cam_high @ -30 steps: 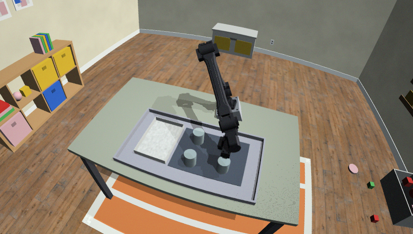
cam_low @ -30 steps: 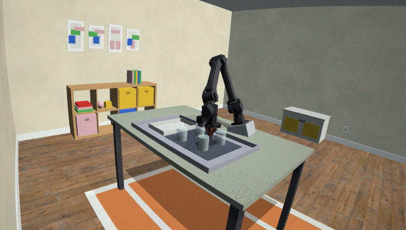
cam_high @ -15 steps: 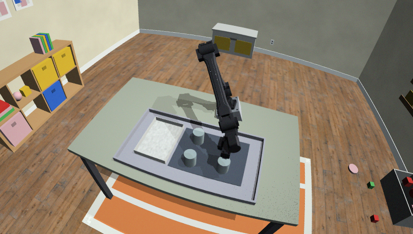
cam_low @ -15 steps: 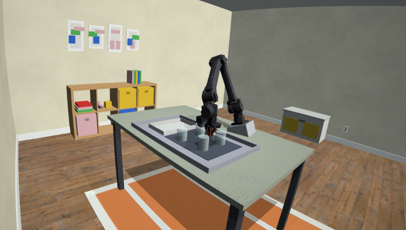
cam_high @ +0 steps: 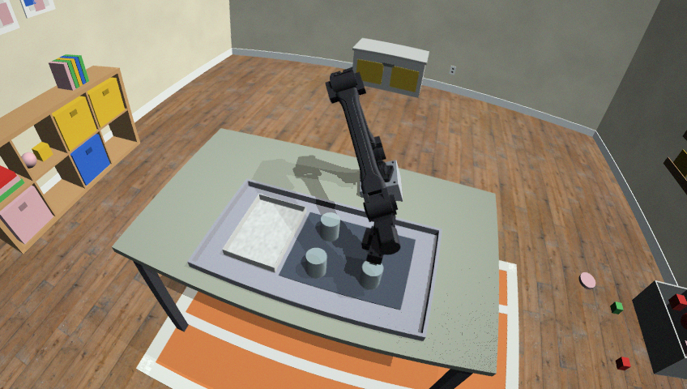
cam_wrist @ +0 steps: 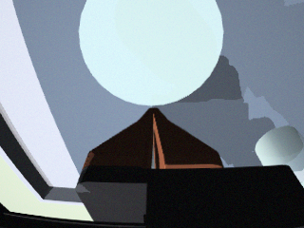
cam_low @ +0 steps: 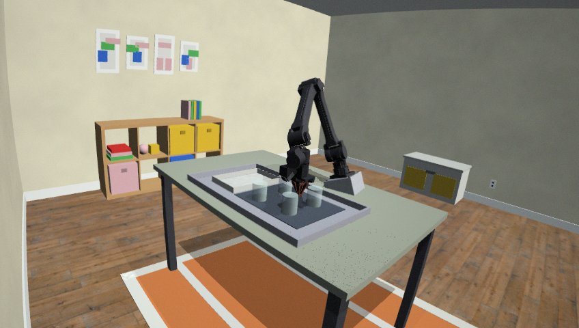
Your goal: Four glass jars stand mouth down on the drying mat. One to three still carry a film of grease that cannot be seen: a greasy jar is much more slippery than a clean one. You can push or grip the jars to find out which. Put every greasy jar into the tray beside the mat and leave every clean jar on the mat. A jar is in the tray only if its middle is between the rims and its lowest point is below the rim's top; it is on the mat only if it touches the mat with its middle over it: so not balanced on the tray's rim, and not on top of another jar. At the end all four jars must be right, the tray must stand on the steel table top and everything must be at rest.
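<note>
Closed black gripper with dark copper-brown fingers (cam_high: 373, 260) (cam_low: 300, 195): fingers pressed together, nothing pinched. They point down at the far side of a pale, glassy, cylindrical jar (cam_high: 371, 276) (cam_low: 289, 203) (cam_wrist: 151, 43). Tips very close to it; contact cannot be told. Shut fingers make a narrow prod, so I judge this a push test for slipperiness.

That jar stands upright on the dark slate-blue drying mat (cam_high: 392, 292) (cam_low: 302, 221) (cam_wrist: 49, 66), presumably mouth down for draining. A second clear glass jar (cam_high: 316, 263) (cam_low: 259, 191) stands nearer the tray along the front; a third pale glass jar (cam_high: 330, 227) (cam_low: 285, 186) is farther back. The fourth translucent glass jar (cam_low: 314, 196) shows beyond the fingers in the exterior view, hidden under the arm from above. Spacing leaves room to probe each singly, though a hard shove might topple one.

Beside the mat, the shallow off-white tray (cam_high: 264, 233) (cam_low: 246, 179) has no jar in it. Sorting remains undone; grease cannot be judged by eye.

Farther back, a light grey wedge-shaped base (cam_high: 396, 181) (cam_low: 354, 183) carries the arm, its reach covering mat and tray.
</note>
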Robot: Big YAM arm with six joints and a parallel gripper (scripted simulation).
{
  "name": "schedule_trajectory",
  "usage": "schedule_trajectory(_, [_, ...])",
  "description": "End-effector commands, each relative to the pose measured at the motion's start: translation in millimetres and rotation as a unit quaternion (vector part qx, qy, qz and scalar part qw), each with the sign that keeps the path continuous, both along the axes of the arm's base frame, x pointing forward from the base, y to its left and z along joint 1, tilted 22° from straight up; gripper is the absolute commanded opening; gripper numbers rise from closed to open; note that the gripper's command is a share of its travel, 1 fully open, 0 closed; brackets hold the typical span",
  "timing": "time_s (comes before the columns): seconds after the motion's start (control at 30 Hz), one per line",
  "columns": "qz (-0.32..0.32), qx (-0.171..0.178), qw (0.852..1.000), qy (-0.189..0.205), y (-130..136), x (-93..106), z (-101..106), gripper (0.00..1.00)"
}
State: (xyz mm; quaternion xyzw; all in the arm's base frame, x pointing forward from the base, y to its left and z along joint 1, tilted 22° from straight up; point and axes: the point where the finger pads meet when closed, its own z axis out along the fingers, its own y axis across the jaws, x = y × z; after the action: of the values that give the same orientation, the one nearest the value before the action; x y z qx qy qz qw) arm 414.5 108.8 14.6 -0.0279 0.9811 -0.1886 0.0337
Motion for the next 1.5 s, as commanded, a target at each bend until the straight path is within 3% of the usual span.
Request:
schedule_trajectory(0.0, [0.002, 0.004, 1.0, -0.014, 3.5, 20.1, 8.8, 0.0])
schedule_trajectory(1.47, [0.002, 0.004, 1.0, -0.014, 3.9, 25.4, 9.2, 0.0])
